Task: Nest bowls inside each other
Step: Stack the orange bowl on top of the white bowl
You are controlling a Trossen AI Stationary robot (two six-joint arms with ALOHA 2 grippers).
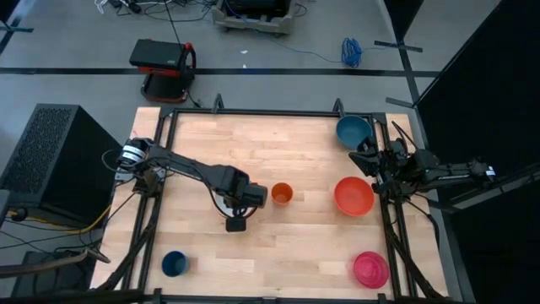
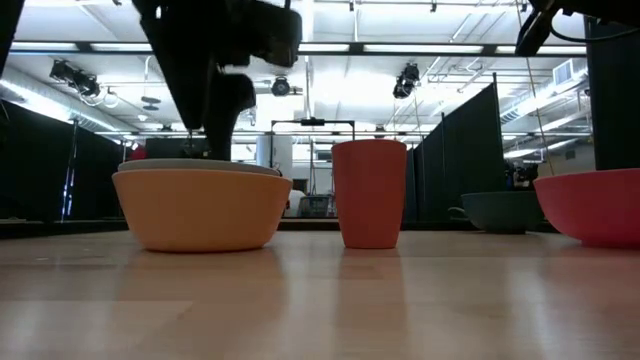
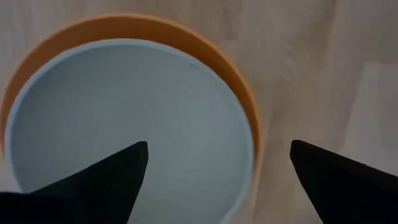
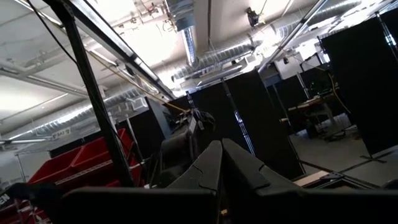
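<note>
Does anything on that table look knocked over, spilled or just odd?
Nothing stands out. The white bowl sits squarely inside the orange bowl, the orange cup stands upright, and the other bowls rest open side up. No spills show.

Smooth matt plastic white bowl (image 3: 124,130) sits in the orange bowl (image 3: 239,81) on pale wood-grain table (image 3: 323,68).

Site read as a robotics lab or test hall. Pale wooden counter (image 1: 278,160) sat in a black metal frame on grey concrete floor (image 1: 76,51). Black fabric partition panels (image 2: 465,155) divided bays; exposed ceiling ducts (image 4: 211,59), loose blue cable (image 1: 351,52), red plastic bins (image 4: 78,163).
</note>
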